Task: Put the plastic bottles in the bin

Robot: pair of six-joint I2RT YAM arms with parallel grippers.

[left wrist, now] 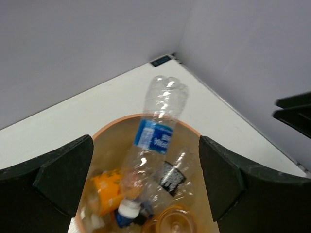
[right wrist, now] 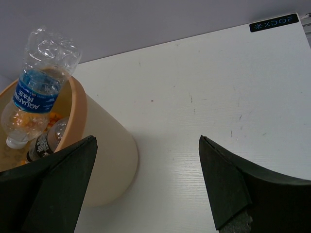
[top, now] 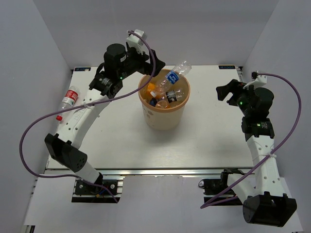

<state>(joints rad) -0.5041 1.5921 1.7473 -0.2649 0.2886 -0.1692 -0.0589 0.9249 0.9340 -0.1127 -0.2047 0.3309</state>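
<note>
Fingers of both the left gripper and the right gripper stand wide apart, holding nothing, while a blue-label bottle leans cap-down in the bin.

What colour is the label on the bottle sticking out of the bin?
Blue label; left wrist view best.

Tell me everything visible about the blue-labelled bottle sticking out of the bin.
The blue-labelled bottle is clear, crinkled plastic, seemingly empty, with white label lettering and a white cap. It sits tilted upside down: cap end among the other bottles inside the bin, lobed base poking out over the far rim, which it seems to lean on.
</note>
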